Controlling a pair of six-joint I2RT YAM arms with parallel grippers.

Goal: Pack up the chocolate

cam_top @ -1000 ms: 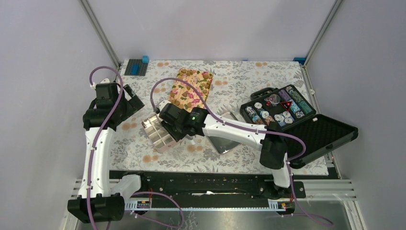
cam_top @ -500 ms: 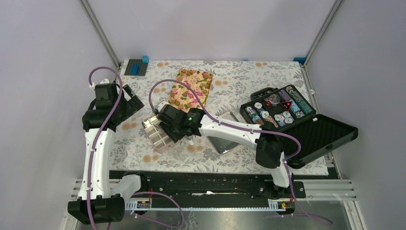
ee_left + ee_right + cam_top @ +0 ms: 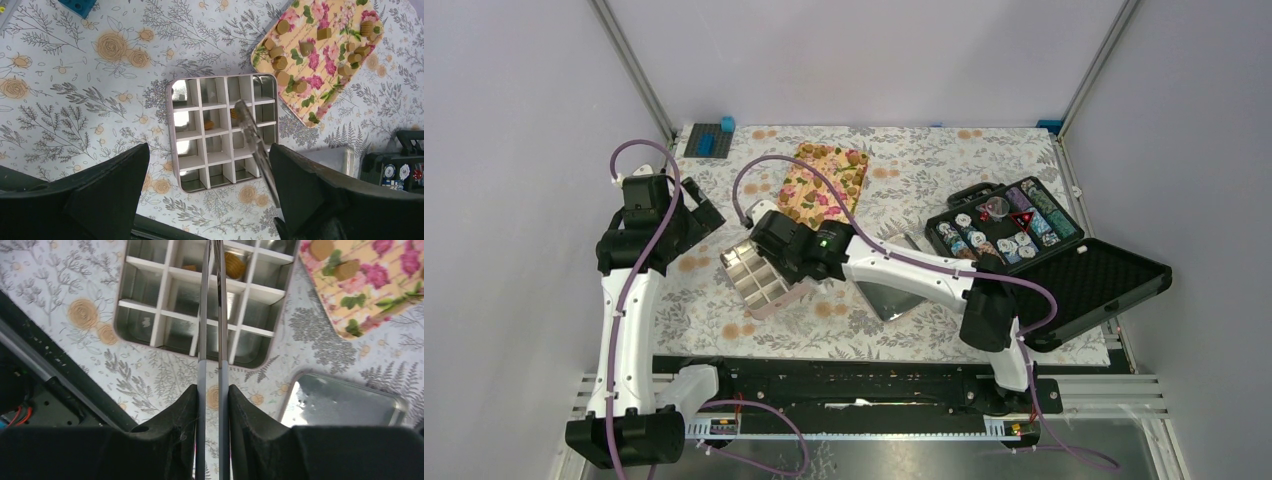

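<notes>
The chocolate lumps (image 3: 280,62) lie on the pink-flowered tray (image 3: 327,107), which also shows in the top view (image 3: 824,180). Two lumps (image 3: 209,124) (image 3: 234,265) sit in cells of the divided tin (image 3: 171,135) (image 3: 759,278). My right gripper (image 3: 213,405) (image 3: 769,250) is shut on metal tweezers (image 3: 212,315), which reach over the tin's middle cells. Their tips (image 3: 239,106) hang over the cell with a lump. My left gripper (image 3: 207,200) (image 3: 704,215) is open and empty, hovering off the tin's back-left corner.
The tin's lid (image 3: 345,402) (image 3: 894,295) lies right of the tin. An open black case of striped chips (image 3: 1004,232) stands at the right. A blue block on a dark baseplate (image 3: 709,138) sits at the back left corner.
My right wrist has shifted slightly left and back over the tin with the tweezers. The left arm has not moved.
</notes>
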